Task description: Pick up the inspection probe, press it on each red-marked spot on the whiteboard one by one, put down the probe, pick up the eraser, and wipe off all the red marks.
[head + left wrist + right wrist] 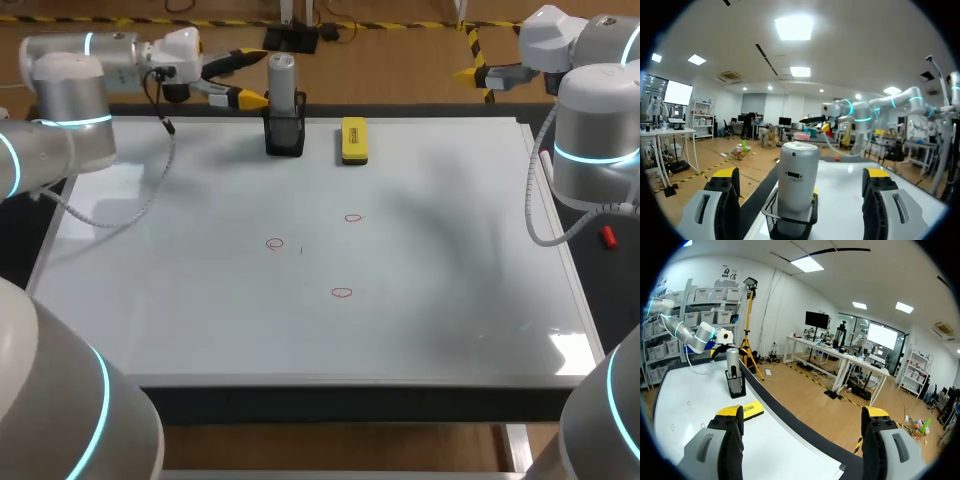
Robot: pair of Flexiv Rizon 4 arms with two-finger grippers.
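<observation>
The head camera looks down from above the near edge over the whole whiteboard [300,340]; the left wrist camera sits low, close to the probe [797,172] at the far edge, facing right. The right wrist camera faces left from the far right corner, farther off; all three share the probe.

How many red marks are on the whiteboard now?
3. One red mark sits left of the whiteboard's middle, a second right of it toward the eraser, a third nearest the front edge. None seems hidden.
</observation>
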